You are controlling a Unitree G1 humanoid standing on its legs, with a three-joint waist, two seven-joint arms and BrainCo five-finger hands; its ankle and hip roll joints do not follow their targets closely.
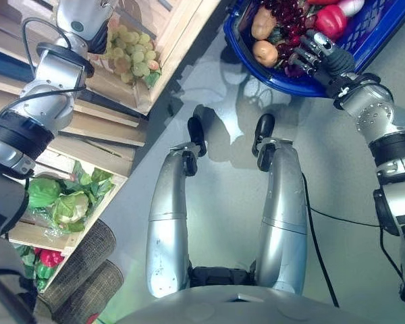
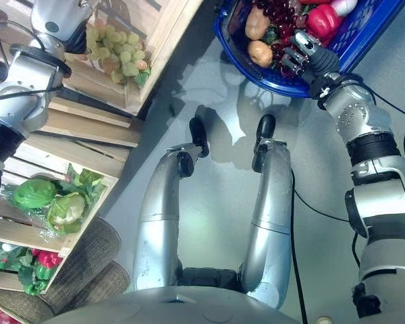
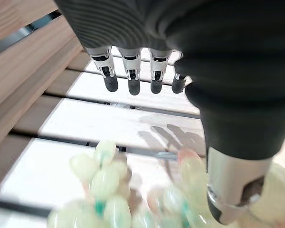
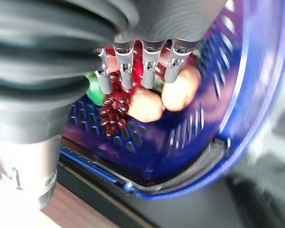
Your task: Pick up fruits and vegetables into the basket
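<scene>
Pale green round grapes (image 1: 131,50) lie in a light wooden crate (image 1: 179,30), left hand (image 3: 133,71) spread just above | right hand (image 4: 142,66) spread over blue plastic basket (image 4: 237,118) | right wrist view shows dark red grapes (image 4: 115,111), two tan potatoes (image 4: 145,105) inside.

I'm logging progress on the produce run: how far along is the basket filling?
Done: the blue basket already holds two potatoes, dark red grapes and a red pepper. In hand: nothing yet; the left hand hangs open over the green grapes in the wooden crate, and the right hand is at the basket rim. Left: those grapes and the cabbages below.
</scene>
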